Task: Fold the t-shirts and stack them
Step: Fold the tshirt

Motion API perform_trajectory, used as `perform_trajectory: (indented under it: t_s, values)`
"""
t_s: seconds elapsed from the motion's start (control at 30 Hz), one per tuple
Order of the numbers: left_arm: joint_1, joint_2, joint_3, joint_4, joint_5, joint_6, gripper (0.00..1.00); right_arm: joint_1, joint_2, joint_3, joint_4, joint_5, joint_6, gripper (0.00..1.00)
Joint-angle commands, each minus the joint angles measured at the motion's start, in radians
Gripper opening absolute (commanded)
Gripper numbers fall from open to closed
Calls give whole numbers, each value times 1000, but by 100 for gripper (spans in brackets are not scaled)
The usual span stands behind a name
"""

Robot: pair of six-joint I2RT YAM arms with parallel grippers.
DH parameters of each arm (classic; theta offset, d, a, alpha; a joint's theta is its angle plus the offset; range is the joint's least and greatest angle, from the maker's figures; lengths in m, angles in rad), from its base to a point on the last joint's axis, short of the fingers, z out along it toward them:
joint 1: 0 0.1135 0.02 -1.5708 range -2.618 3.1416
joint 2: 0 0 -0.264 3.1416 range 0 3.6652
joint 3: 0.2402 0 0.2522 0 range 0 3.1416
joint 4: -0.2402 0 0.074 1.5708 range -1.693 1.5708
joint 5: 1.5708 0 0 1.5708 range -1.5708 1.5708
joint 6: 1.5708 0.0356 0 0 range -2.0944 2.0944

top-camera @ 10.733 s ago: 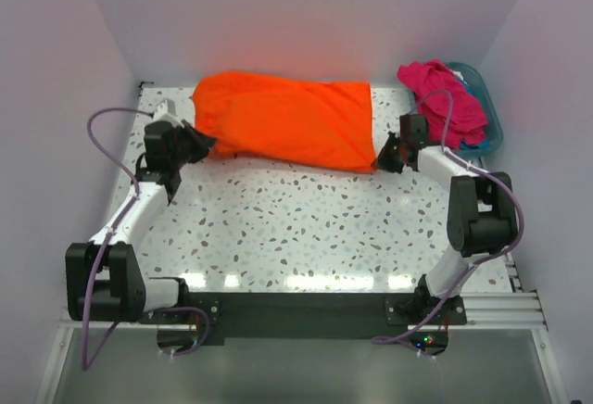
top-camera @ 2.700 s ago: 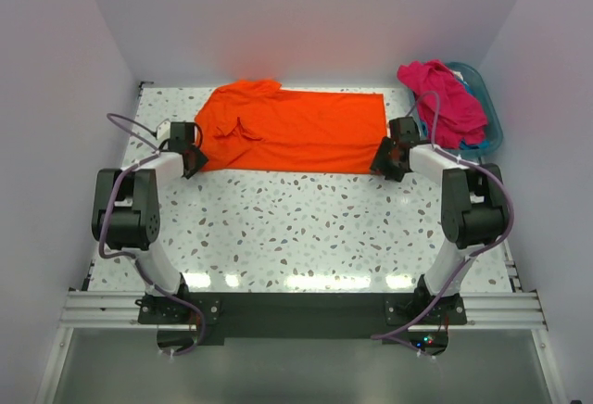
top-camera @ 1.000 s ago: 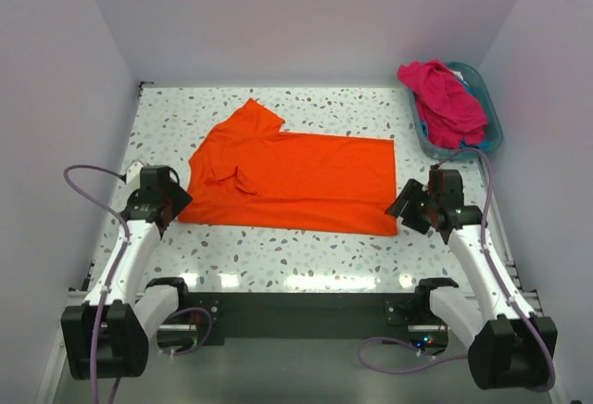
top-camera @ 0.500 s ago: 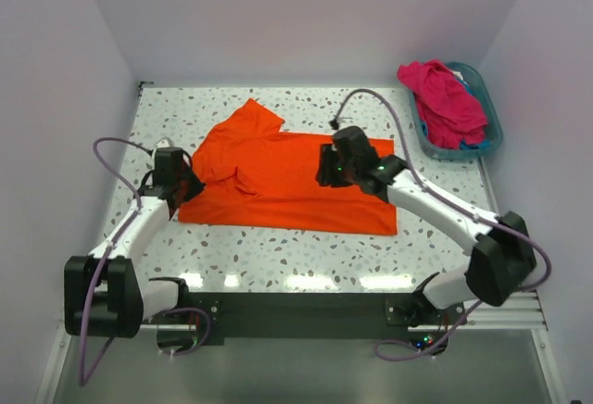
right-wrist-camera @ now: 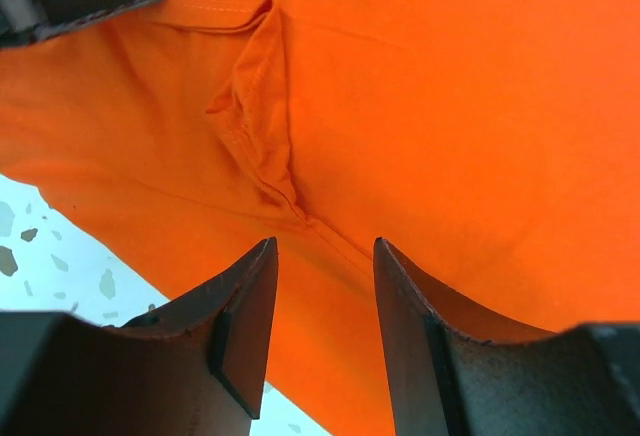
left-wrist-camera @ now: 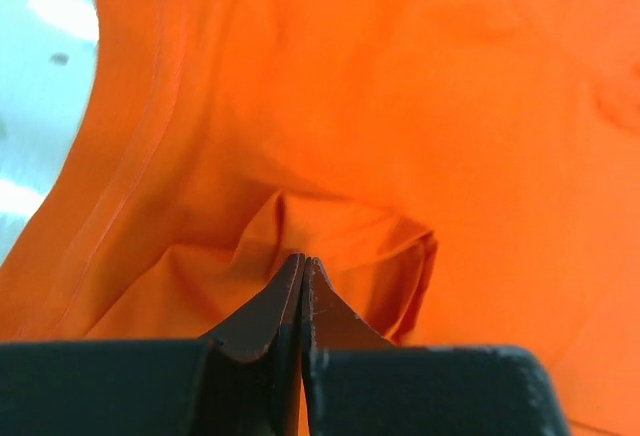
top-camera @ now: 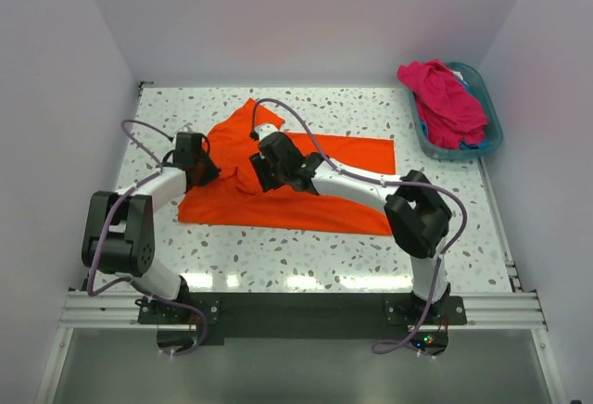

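An orange t-shirt lies spread flat across the table's middle, with a rumpled left part. My left gripper is at that left part. In the left wrist view its jaws are pressed together with a pucker of orange cloth bunched at their tips. My right gripper reaches across the shirt to its left-centre. It stands open just above the orange cloth, its jaws empty, with a raised crease ahead of them. A pink t-shirt is heaped in the basket.
A teal plastic basket stands at the back right corner, with a bit of blue cloth under the pink one. The speckled table runs bare along the front. Pale walls close in on the left, back and right.
My right arm swung from the shirt's right edge across to its left-centre, with its jaws wider. The left gripper moved in onto the shirt's left part and shut.
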State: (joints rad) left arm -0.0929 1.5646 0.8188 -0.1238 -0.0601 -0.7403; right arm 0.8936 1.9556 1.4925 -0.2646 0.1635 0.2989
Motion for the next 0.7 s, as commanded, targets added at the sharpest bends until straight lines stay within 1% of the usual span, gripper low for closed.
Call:
perform_trajectory:
  t_s: [0.0, 0.23, 0.3, 0.43, 0.6, 0.67]
  values:
    - [-1, 49, 98, 56, -27, -21, 5, 4, 14, 67, 88, -7, -61, 47]
    - [-1, 175, 187, 65, -11, -19, 7, 36, 55, 81, 108, -27, -89, 49]
    - [-1, 183, 201, 79, 6, -21, 9, 62, 68, 92, 111, -10, -116, 50]
    - [5, 152, 220, 78, 2, -18, 16, 113, 107, 120, 114, 68, -167, 52]
    - [70, 97, 220, 53, 9, -25, 24, 168, 205, 199, 102, 183, -227, 52]
    - [88, 58, 204, 44, 8, -27, 26, 176, 230, 224, 108, 217, -234, 52]
